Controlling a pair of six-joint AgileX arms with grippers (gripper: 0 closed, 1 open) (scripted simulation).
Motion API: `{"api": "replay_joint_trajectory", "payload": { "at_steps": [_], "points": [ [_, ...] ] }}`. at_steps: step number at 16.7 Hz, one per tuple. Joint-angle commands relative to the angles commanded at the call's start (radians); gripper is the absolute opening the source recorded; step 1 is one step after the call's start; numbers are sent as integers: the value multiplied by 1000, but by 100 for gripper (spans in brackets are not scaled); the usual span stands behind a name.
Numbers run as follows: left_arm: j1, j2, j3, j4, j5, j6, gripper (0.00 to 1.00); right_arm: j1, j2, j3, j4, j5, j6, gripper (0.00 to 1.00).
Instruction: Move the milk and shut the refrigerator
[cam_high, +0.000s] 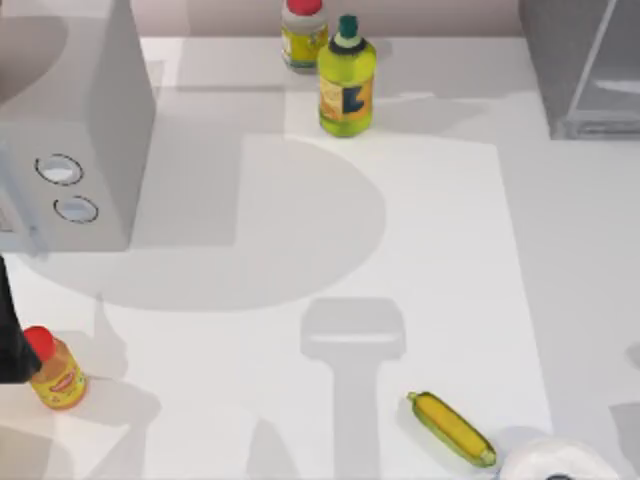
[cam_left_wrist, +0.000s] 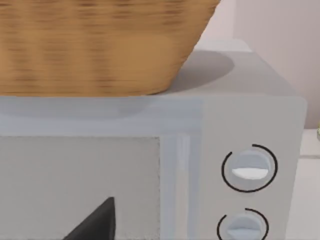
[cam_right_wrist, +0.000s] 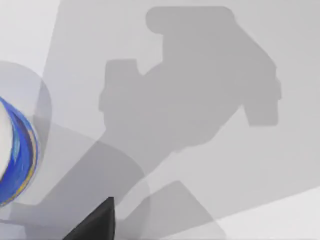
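Fridge (cam_high: 585, 65) top right, door ajar. L/R jaws state: can't tell.

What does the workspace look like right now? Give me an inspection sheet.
Surface: white table, crossed by arm shadows.
Job's things: refrigerator, back right corner.
Clutter: microwave back left, wicker basket on top; red-capped bottle and green-capped bottle back middle; orange bottle front left; corn cob and white bowl front right.
Grippers: left gripper facing the microwave front; right gripper over the table beside the bowl.
Cables: nothing seen.
Surroundings: pale wall behind.
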Motion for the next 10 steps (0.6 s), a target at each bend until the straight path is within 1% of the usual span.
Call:
{"api": "replay_joint_trajectory", "payload": {
  "at_steps": [6,8,10],
  "points": [
    [0,0,0,0,0,0,100,-557,638,210,22,-272,-649,100],
    [0,0,0,0,0,0,100,-717,831,261,40,-356,-830,100],
    [0,0,0,0,0,0,100,-858,1001,299,57,-432,-981,100]
  ]
}}
